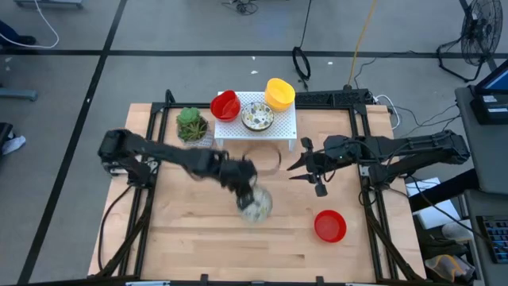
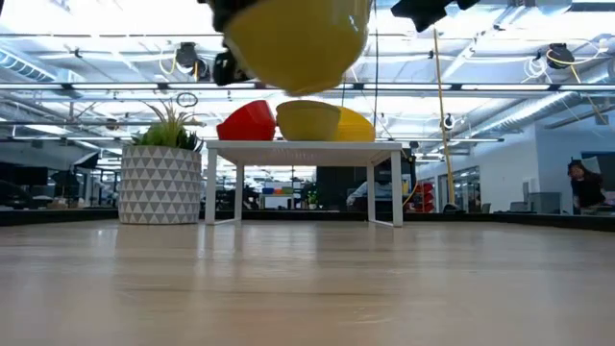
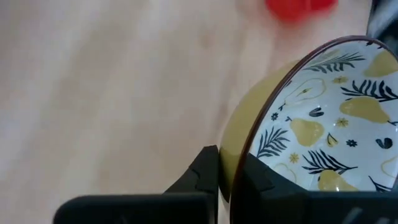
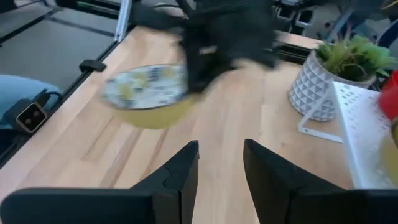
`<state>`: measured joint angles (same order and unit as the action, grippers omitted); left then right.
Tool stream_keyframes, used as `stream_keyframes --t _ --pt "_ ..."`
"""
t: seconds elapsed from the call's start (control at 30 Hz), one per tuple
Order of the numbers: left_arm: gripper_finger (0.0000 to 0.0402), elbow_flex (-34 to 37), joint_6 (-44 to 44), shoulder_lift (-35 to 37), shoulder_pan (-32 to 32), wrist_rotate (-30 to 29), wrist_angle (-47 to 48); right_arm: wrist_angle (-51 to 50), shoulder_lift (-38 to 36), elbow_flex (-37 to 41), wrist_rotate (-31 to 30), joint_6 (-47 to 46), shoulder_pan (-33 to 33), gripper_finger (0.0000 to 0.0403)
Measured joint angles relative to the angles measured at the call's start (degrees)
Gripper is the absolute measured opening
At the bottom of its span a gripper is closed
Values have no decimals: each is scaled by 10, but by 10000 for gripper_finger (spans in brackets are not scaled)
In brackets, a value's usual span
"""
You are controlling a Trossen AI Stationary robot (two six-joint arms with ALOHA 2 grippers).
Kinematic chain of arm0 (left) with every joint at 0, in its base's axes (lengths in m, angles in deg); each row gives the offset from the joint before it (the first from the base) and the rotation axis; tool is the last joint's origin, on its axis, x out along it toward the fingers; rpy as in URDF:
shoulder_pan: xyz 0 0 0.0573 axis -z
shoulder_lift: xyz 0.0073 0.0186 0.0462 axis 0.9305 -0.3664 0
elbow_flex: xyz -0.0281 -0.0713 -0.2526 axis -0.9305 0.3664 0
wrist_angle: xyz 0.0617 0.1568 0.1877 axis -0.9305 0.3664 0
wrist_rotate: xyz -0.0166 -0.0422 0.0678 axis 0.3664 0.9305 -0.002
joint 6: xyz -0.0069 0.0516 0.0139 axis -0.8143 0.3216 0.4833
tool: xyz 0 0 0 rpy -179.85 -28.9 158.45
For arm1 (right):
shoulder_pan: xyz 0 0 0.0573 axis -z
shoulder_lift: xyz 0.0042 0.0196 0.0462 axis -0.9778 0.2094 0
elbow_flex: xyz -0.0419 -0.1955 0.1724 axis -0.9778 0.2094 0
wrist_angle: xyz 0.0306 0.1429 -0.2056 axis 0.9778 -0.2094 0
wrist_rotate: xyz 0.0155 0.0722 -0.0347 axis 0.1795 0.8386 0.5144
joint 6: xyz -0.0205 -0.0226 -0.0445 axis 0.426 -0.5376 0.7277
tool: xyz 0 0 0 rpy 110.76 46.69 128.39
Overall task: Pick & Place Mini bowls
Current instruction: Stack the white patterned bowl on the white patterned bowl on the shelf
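Left gripper jaws pinched shut on the patterned bowl rim, one finger inside, one outside, bowl lifted off the table. Keep it level, move slowly to the rack. Right gripper jaws apart, empty, waiting nearby.

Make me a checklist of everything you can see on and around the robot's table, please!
Surface: wooden table, mostly bare at the front.
Job's things: patterned bowl lifted off the table; red bowl on the table; red bowl on rack, yellow bowl and second patterned bowl on the white rack.
Clutter: potted plant beside the rack.
Grippers: left gripper shut on the patterned bowl's rim; right gripper open, empty, above the table.
Cables: cables on the floor behind the table.
Surroundings: fan, person far off.
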<state>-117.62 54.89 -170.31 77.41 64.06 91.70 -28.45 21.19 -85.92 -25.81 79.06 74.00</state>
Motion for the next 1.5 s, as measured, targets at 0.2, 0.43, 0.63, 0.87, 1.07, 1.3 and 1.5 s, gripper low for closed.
stream_keyframes --t 0.2,0.43,0.63,0.87,1.07,1.3,1.5 --pt "30 0 32 52 -114 2 -20 -53 -5 0 0 0 -19 114" --pt "16 0 67 81 -242 74 -110 -120 -5 0 0 -19 -33 114" --pt "30 -3 93 78 -322 124 -189 -130 -6 0 -1 -22 -33 114" --pt "21 -3 103 77 -375 125 -166 -129 -6 0 -1 -21 -33 114" --pt "26 -3 128 77 -387 112 -142 -128 -6 0 -1 -20 -33 114" --pt "35 -3 131 64 -389 69 -108 -128 -6 0 -1 -17 -33 114" --pt "20 -3 126 64 -392 65 -138 -128 -6 0 -1 -15 -33 114"
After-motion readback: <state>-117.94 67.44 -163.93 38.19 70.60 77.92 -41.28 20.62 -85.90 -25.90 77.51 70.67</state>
